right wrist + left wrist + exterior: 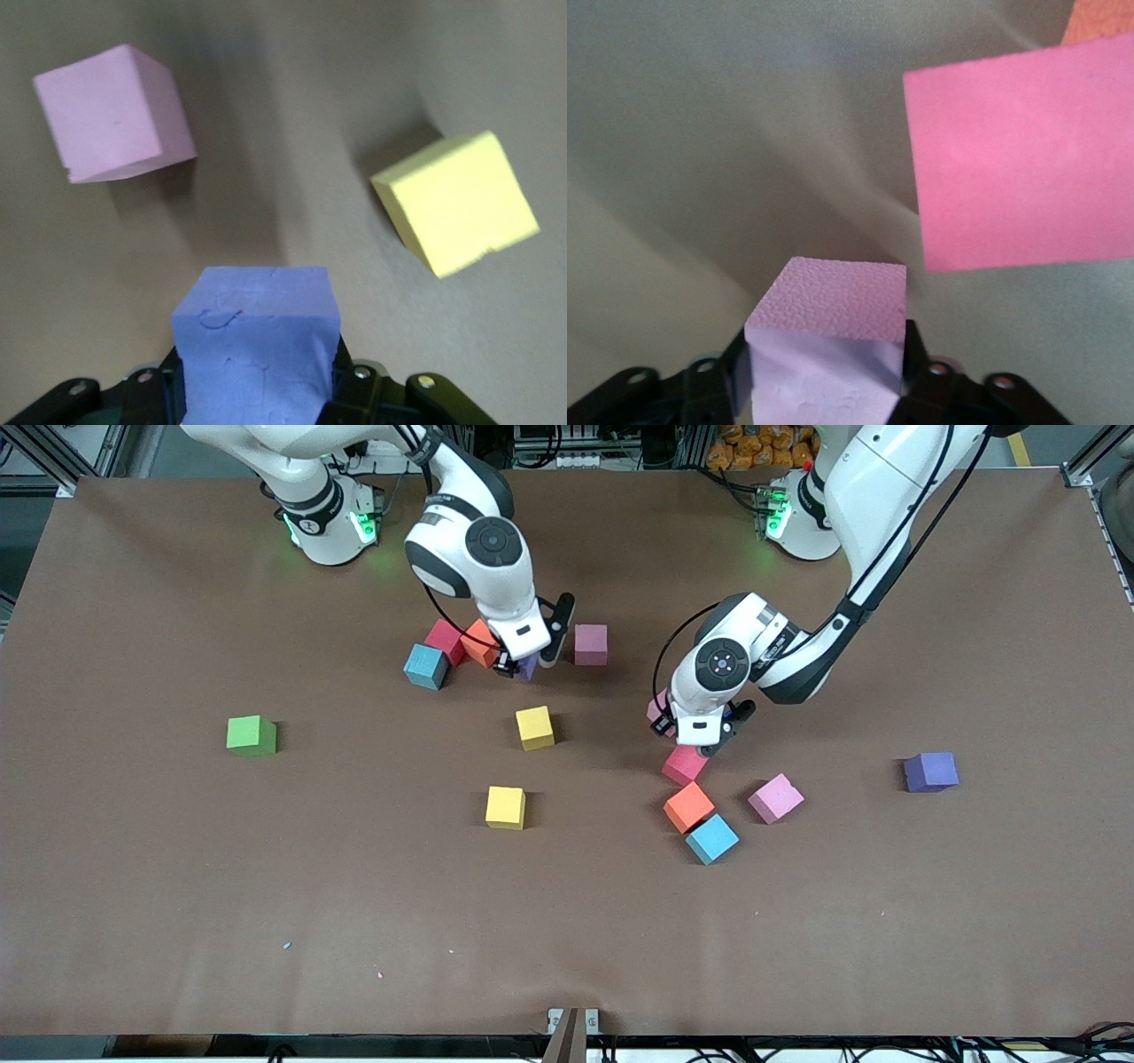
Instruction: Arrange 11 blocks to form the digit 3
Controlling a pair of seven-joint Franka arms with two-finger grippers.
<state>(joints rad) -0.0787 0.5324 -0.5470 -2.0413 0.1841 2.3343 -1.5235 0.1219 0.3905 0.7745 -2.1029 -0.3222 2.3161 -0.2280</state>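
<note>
Left gripper [824, 390] closing on pink cube [828, 341], seen only from wrist; right gripper [257, 390] clamped on purple cube [257, 341].

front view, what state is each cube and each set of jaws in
left jaws, closing on pale pink cube
right jaws, shut on violet cube
green cube, loose, alone toward the right arm's end
yellow cube, loose, apart from second yellow cube
orange cube, loose, beside blue cube
purple cube, loose, alone toward the left arm's end
</note>
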